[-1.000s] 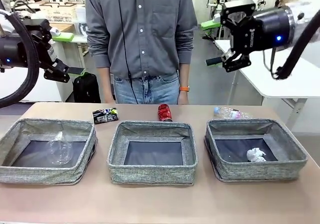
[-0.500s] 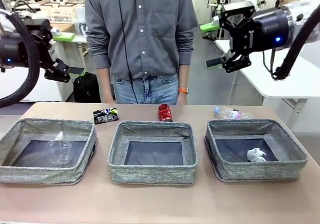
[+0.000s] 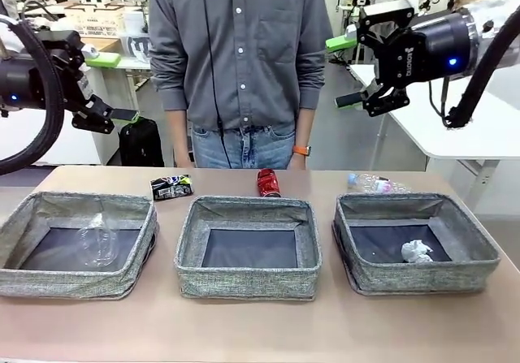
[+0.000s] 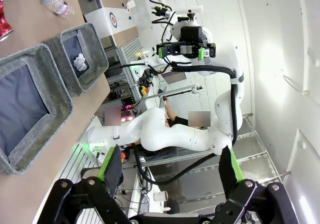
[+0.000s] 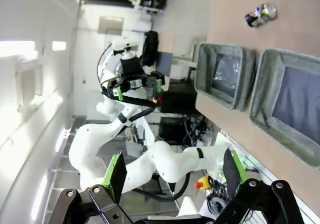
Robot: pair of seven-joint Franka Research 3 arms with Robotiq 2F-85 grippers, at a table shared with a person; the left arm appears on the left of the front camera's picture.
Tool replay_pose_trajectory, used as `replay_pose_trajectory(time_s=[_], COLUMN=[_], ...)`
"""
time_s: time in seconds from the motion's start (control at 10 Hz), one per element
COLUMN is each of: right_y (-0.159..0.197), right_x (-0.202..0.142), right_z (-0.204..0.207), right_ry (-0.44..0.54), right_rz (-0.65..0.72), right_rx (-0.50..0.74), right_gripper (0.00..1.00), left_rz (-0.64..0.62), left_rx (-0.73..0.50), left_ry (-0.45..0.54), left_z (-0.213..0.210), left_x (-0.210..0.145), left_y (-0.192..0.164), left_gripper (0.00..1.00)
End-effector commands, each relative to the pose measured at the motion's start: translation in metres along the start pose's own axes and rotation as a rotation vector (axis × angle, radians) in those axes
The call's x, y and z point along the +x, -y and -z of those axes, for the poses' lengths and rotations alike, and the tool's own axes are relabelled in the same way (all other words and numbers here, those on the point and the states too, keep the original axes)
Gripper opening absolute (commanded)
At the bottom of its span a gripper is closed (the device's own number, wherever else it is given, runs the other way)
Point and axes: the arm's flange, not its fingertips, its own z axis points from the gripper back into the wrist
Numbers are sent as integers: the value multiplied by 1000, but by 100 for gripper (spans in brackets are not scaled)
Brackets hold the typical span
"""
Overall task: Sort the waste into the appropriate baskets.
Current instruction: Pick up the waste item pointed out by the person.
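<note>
Three grey woven baskets stand in a row on a tan tabletop (image 3: 260, 330), with a person (image 3: 244, 54) in a grey shirt and jeans standing at the far side.

The left basket (image 3: 81, 286) holds a clear plastic cup (image 3: 97, 241); which way the cup points cannot be told. The right basket (image 3: 422, 278) holds a crumpled white paper ball (image 3: 417, 251).

Behind the middle basket (image 3: 248, 283), a crushed red can (image 3: 267, 182) lies on its side on the tabletop. Its lettering is too small to read. To its left, a crushed black printed can (image 3: 171, 187) lies flat, its long axis running roughly left to right. Its white and green print is not legible. Behind the right basket, a clear plastic bottle (image 3: 374, 184) lies on its side, long axis left to right, with the blue cap towards the red can. Its label cannot be read.

The left end effector (image 3: 114, 87) hangs high above the left side, its green-padded fingers spread wide and holding nothing. The right end effector (image 3: 345, 71) hangs high above the right side, also spread wide and holding nothing. White lettering on its black body reads "ROBOTIQ".
</note>
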Motion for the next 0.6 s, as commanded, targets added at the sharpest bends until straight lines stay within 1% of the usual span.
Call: replay_pose_trajectory(time_s=[0.0,0.5], right_y=[-4,-4], right_x=[0,0], right_z=[1,1], right_ry=[1,1], right_rz=[20,20], right_rx=[-15,-15], right_gripper=[100,100], left_rz=[-9,-9], left_rx=[-15,-15], left_ry=[11,11], left_z=[3,3], left_x=[0,0], left_y=[5,5], left_gripper=[99,99])
